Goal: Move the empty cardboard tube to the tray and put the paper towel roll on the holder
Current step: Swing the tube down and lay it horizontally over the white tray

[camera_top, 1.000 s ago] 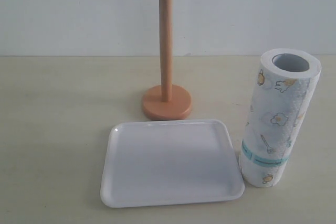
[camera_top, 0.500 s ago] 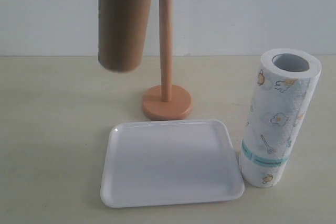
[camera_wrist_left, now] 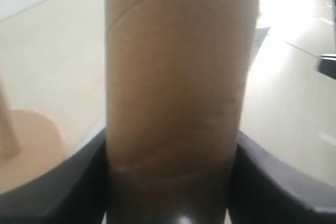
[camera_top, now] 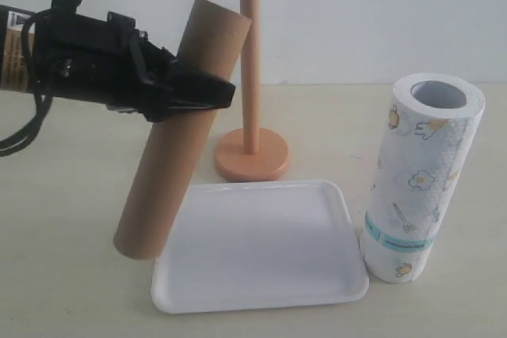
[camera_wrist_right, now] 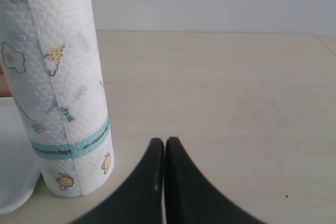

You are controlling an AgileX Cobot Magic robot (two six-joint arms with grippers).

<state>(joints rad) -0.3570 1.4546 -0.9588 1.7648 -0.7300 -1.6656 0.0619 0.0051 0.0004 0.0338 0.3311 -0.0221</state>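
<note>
My left pincer (camera_top: 207, 91) is clamped on the cardboard tube (camera_top: 168, 172), gripping it in its upper half. The tube hangs tilted, its top leaning toward the holder (camera_top: 250, 77) and its bottom end low at the tray's (camera_top: 253, 305) left front edge. I cannot tell whether that bottom end touches anything.

That is my first worry. The bottom end looks to be more outside the rim than over it. If I let go here, I expect the tube to tip onto the table or land across the rim.

Even if I lay it down well, it is round and the rim is low. A drop from any height could send it rolling off. It is also long against the tray, so laid crooked it would overhang.

The tube's top sits close by the holder's thin pole. A careless swing as I level the tube could knock the holder.

Further right, the paper towel roll (camera_top: 420, 187) stands upright just beside the tray's right edge. A tube rolling that way could bump it.

My right pincer (camera_wrist_right: 164, 182) is pressed together on nothing, well above the table and away from the roll. It must spread wide before it goes for that thick roll, or it will only shove the roll over.
</note>
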